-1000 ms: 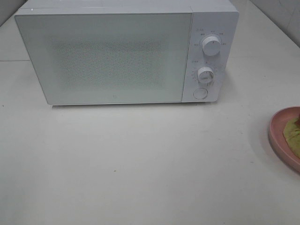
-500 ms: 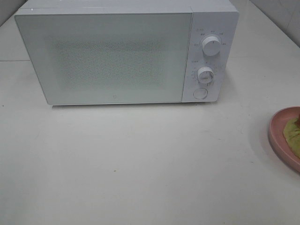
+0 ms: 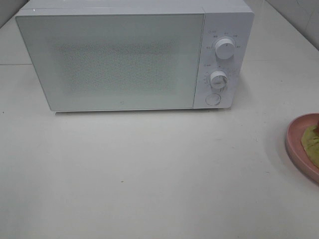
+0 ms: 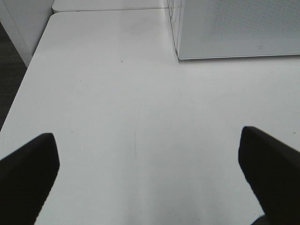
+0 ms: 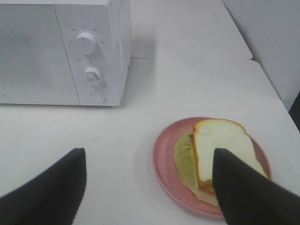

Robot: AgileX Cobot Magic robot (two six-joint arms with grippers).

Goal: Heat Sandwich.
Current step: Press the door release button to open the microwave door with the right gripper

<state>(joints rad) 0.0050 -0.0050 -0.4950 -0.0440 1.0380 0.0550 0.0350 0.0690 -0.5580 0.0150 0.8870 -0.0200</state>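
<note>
Writing: a small pale mark (image 3: 123,103) is seen low on the door (image 3: 109,59) of the white microwave oven (image 3: 219,20), too small to be read. Fine print is ringed around the upper dial (image 3: 225,50) and the lower dial (image 3: 218,79); none of it can be made out. A round button (image 3: 213,99) is set below the dials. The door is shut.

Placement, exterior high view: the microwave oven is stood at 12 o'clock on the white table (image 3: 149,174). A pink plate (image 3: 295,137) is cut off by the frame edge at about 4 o'clock, well apart from the oven.

Contents: the sandwich (image 3: 312,142) is laid on the pink plate. In the right wrist view a white bread slice with a browned crust is seen lying over a yellowish-green layer, all within the plate's rim.

Left gripper (image 4: 150,178): jaws are spread wide above bare table, with nothing between them.

Right gripper (image 5: 150,192): jaws are parted widely and nothing is gripped. One finger (image 5: 248,192) is seen in front of the plate's near edge and the sandwich; whether contact is made cannot be told.
</note>
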